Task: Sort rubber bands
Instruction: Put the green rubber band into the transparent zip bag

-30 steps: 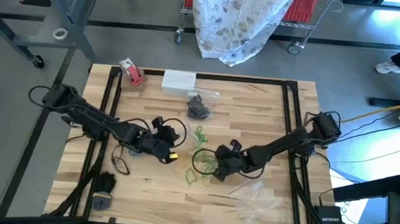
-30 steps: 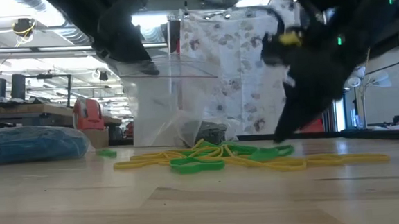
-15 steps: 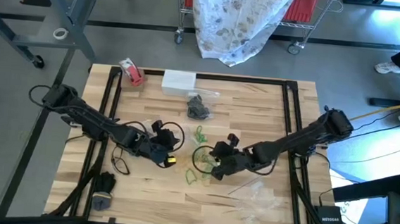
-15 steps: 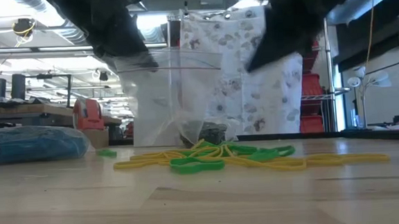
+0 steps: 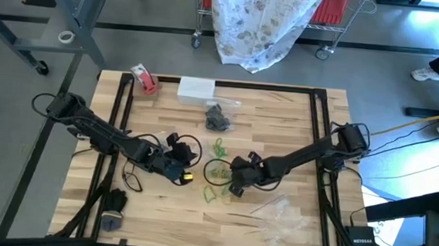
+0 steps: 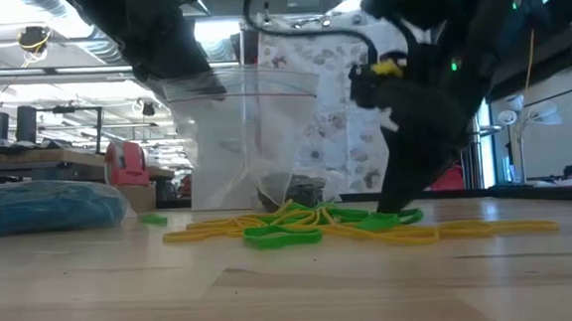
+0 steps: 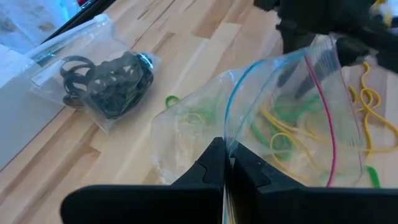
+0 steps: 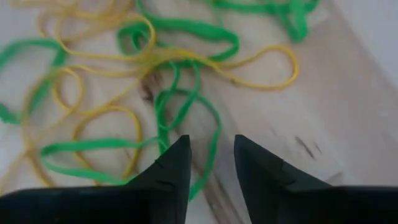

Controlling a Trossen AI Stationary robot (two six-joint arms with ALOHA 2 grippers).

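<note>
The wooden table (image 5: 296, 128) carries the same spread as a second ago, and the left gripper (image 7: 225, 163) has not moved, its jaws pinched tight on the rim of a clear bag (image 7: 292, 118) held open just left of the rubber bands (image 6: 320, 225). The right gripper (image 8: 210, 155) is low over that green-and-yellow tangle at the table's middle, and now its jaws stand narrowly parted, empty, tips down over a green loop (image 8: 186, 118).
</note>
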